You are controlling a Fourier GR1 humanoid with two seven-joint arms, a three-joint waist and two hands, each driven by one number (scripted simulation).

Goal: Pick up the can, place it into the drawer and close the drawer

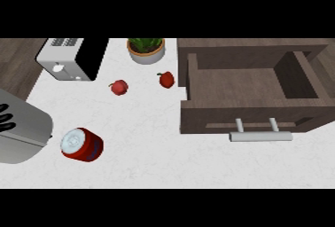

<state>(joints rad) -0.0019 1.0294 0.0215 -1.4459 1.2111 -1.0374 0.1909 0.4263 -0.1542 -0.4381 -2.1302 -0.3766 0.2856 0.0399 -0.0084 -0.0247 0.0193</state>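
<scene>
The red can [82, 144] with a silver top stands upright on the white counter [150, 150] at the lower left. The dark wooden drawer [252, 117] is pulled open at the right, its inside bare, with a silver bar handle [260, 135] on its front. My left hand [5, 117] shows at the left edge, only its black fingers visible, spread and holding nothing. A grey metal object stands just left of the can, close to it. My right hand is out of sight.
A white and black toaster [65, 60] sits at the back left. A potted plant [145, 49] stands at the back centre. Two small red fruits [118, 87] [167, 79] lie between the can and the drawer's far corner.
</scene>
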